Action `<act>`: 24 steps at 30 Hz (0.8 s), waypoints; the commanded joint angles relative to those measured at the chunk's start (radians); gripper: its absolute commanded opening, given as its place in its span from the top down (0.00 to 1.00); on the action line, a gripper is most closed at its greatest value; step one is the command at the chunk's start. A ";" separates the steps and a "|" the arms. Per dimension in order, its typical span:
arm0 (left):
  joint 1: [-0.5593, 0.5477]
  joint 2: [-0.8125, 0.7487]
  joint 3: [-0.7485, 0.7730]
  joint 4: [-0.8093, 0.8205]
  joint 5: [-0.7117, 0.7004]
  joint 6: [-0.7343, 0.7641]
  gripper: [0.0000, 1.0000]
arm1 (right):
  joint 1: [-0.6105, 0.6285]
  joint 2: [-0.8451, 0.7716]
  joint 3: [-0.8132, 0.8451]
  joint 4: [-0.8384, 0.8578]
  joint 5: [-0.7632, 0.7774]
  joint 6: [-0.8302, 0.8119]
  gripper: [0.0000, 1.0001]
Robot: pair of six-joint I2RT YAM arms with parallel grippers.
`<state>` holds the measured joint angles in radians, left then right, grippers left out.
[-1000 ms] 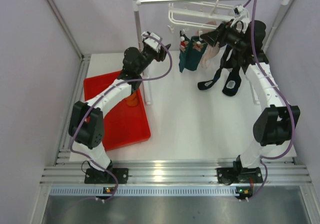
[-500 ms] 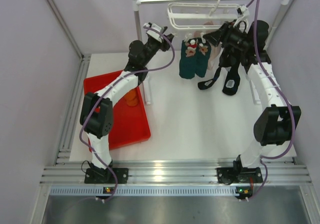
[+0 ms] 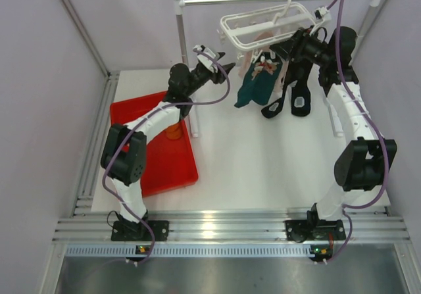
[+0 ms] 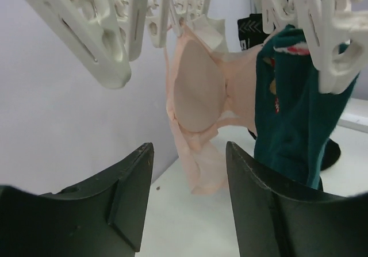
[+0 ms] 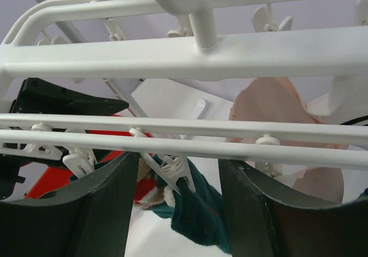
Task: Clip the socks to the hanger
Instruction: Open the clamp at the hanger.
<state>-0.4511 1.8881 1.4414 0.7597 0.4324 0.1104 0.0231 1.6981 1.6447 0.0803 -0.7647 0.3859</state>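
the left pincer (image 4: pixel 188 150) is held spread, nothing gripped. teal socks (image 4: pixel 293 125) are clipped to the hanger (image 4: pixel 98 38) just ahead on its right, and a pink pair (image 4: pixel 195 96) is hung straight ahead. the right pincer (image 5: pixel 177 164) is spread and empty too, with hanger rails seen just past its tips. an orange sock (image 3: pixel 173 133) is seen in the tray (image 3: pixel 164 169) below the left pincer.

hanger (image 3: pixel 263 25): tilted, hooked on rail (image 3: pixel 230 0), just above right gripper (image 3: pixel 287 47)
teal socks (image 3: pixel 256 83): hanging between left gripper (image 3: pixel 225 67) and right gripper
orange sock (image 3: pixel 173 132): in red tray (image 3: pixel 154 166), well apart from left gripper, toward its base
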 commanded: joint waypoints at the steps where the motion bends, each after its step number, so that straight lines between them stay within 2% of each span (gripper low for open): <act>1: 0.011 -0.108 -0.047 0.038 0.051 -0.006 0.40 | -0.008 -0.051 0.026 0.033 -0.010 -0.013 0.43; 2: 0.012 -0.116 -0.061 0.036 0.063 -0.011 0.38 | -0.009 -0.051 0.026 0.033 -0.010 -0.012 0.43; 3: 0.012 -0.127 -0.073 0.036 0.072 -0.014 0.26 | -0.008 -0.051 0.026 0.033 -0.010 -0.012 0.43; 4: 0.011 -0.144 -0.096 0.046 0.083 -0.020 0.23 | -0.008 -0.049 0.026 0.035 -0.010 -0.012 0.43; 9: -0.008 -0.182 -0.133 0.081 0.075 -0.089 0.21 | -0.008 -0.051 0.020 0.050 -0.013 0.007 0.44; 15: -0.061 -0.207 -0.153 0.110 0.034 -0.060 0.21 | -0.005 -0.058 0.004 0.065 -0.015 0.018 0.44; 24: -0.115 -0.170 -0.084 0.078 -0.096 0.017 0.23 | -0.003 -0.069 -0.002 0.064 -0.021 0.021 0.45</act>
<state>-0.5655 1.7264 1.3025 0.7998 0.3889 0.1062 0.0231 1.6932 1.6432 0.0814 -0.7727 0.3977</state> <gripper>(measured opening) 0.783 0.555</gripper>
